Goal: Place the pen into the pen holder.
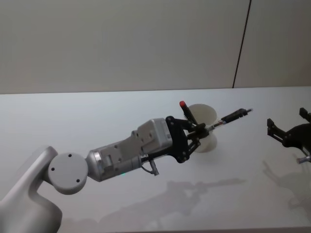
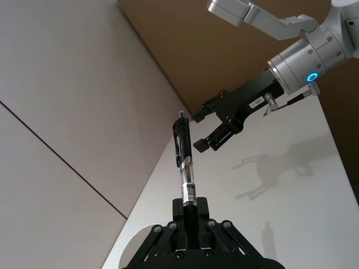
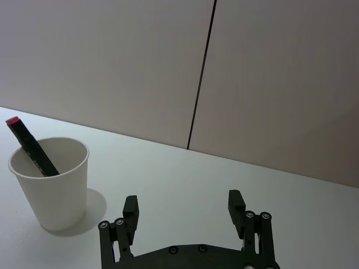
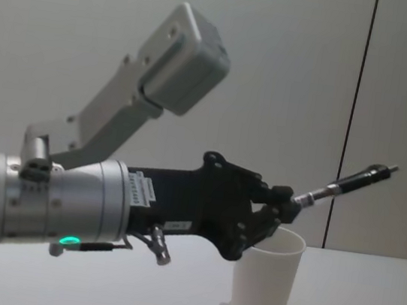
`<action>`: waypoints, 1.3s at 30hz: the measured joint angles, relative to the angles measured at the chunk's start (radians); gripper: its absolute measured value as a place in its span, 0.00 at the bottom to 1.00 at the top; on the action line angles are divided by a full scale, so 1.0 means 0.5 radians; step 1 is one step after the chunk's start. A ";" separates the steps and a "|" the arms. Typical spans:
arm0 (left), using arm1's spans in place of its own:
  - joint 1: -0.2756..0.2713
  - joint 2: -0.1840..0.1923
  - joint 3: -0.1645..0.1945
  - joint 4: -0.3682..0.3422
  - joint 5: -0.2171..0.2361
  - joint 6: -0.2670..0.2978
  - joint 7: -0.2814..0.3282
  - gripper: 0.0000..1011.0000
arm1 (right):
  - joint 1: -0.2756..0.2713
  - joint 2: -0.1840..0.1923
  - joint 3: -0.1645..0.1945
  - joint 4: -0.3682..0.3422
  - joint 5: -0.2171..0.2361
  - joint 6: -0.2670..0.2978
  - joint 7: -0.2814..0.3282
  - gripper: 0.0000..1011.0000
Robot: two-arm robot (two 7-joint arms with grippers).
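the pen (image 1: 228,119), gripped at one end by the closed left end effector (image 1: 201,130), slants up and outward just above the rim of the pen holder (image 1: 209,143), which stands upright on the white counter (image 1: 97,126); a dark marker with a red cap (image 3: 32,148) already leans inside the pen holder. the pen would have to swing nose-down before release: let go at this slant, it would likely bridge the rim or fall to the counter beside the pen holder, and a low sweep could knock the light paper cup over or jam against the leaning marker. the right end effector (image 1: 286,121) hangs well to the right of the pen holder, fingers spread wide and empty. the gripped end of the pen is buried between the fingers, the left end effector covers part of the pen holder's mouth from above, and which end of the pen carries the writing tip is hard to make out
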 joint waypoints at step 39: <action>-0.047 -0.085 0.074 0.140 -0.028 -0.026 0.059 0.14 | -0.030 0.042 0.040 -0.005 0.153 -0.072 0.138 0.99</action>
